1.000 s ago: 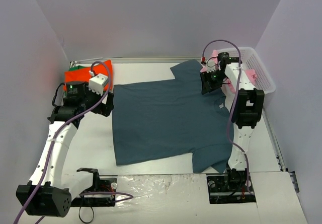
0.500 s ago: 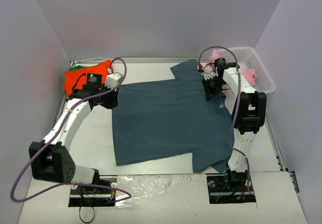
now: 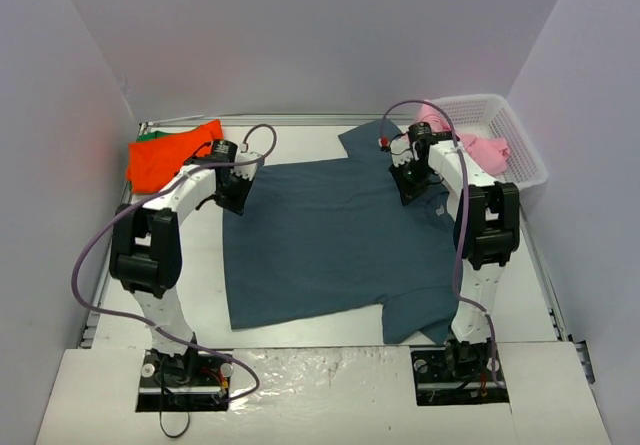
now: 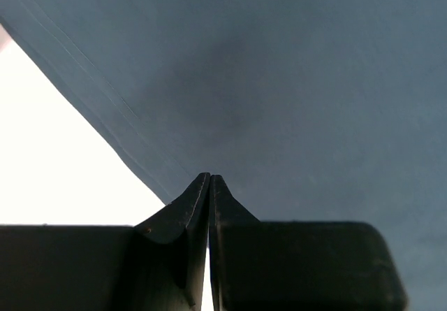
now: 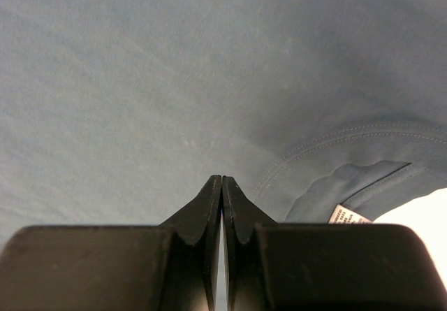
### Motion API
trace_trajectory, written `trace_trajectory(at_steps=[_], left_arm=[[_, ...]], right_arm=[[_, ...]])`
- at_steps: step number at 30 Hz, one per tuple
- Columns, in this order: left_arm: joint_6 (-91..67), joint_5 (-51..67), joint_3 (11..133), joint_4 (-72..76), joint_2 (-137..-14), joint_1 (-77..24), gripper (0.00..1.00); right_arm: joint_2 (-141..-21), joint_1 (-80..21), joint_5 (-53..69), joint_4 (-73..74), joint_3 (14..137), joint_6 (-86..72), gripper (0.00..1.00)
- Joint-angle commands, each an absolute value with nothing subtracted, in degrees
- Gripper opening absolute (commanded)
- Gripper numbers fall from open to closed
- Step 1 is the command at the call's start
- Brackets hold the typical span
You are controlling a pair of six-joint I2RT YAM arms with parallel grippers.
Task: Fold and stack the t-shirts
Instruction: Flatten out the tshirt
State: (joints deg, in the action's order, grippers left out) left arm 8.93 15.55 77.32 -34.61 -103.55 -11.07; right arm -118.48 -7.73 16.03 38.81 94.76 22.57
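The dark slate-blue t-shirt (image 3: 335, 240) lies spread flat mid-table. My left gripper (image 3: 232, 203) is shut, its tips (image 4: 209, 176) above the cloth (image 4: 293, 80) just inside the far-left hem; no cloth shows between the jaws. My right gripper (image 3: 408, 193) is also shut, its tips (image 5: 221, 178) above the cloth (image 5: 140, 80) beside the collar (image 5: 349, 143) and neck label (image 5: 347, 214). An orange-red t-shirt (image 3: 165, 157) lies at the far left over a green one (image 3: 148, 135). A pink t-shirt (image 3: 482, 148) hangs in the basket.
A white lattice basket (image 3: 520, 140) stands at the far right against the wall. Grey walls close in the table on three sides. White table surface (image 4: 56, 150) shows left of the blue shirt's hem.
Both grippers shifted only slightly: the left near the blue shirt's hem corner, the right near the collar. Both grippers closed.
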Motion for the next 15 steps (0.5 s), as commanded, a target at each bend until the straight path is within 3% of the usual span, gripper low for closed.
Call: trace_trajectory(at_steps=[1, 15], left_arm=[[6.3, 10.8, 83.6, -36.1, -106.2, -10.8, 0.02], [4.0, 9.3, 90.7, -38.9, -117.7, -10.9, 0.02]], right_arm=[[-115.0, -8.2, 14.3, 39.2, 93.8, 21.5, 0.0], [-116.5, -9.5, 12.3, 37.7, 91.9, 21.3, 0.0]])
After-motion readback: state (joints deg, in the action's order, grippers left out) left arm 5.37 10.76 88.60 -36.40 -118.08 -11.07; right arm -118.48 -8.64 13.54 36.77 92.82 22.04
